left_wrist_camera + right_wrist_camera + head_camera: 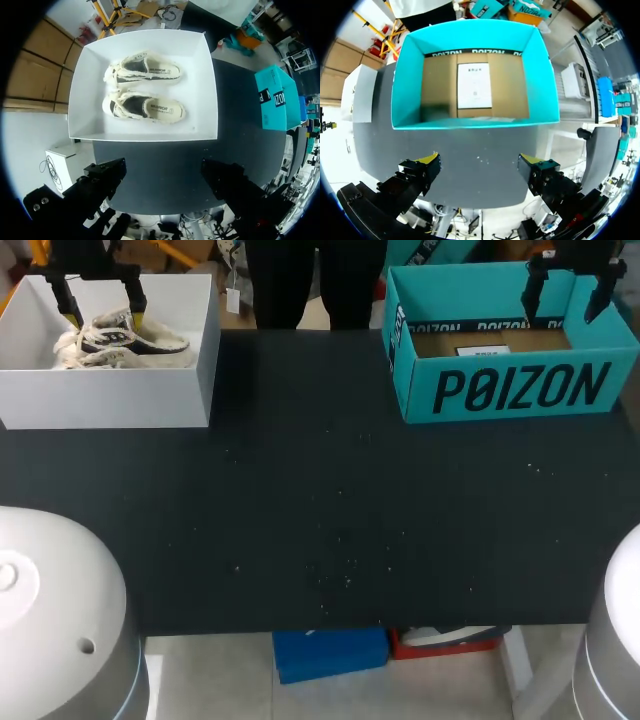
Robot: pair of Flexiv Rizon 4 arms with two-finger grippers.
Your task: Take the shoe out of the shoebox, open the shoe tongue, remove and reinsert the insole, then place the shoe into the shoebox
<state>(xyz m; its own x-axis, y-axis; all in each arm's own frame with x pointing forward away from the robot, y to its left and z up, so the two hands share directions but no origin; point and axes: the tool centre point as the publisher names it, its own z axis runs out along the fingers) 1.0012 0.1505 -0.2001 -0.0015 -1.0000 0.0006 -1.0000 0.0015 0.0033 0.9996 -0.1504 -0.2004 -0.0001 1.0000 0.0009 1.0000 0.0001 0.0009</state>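
Observation:
Two cream canvas shoes (125, 343) lie side by side in the white box (110, 400) at the table's far left. In the left wrist view both shoes, one (145, 70) and the other (145, 106), rest on their soles inside the white box (210, 90). My left gripper (103, 312) hangs open above them, its own view (162, 172) showing nothing between the fingers. The teal shoebox (510, 390) stands at the far right with no shoe in it. My right gripper (563, 290) hovers open over the teal shoebox (405, 75), with its fingers (427, 162) apart above the near wall.
The black table (320, 500) stretches between the two boxes. A white label (474, 86) lies flat on the cardboard floor of the teal shoebox. The white bases of my arms fill the near corners of the head view.

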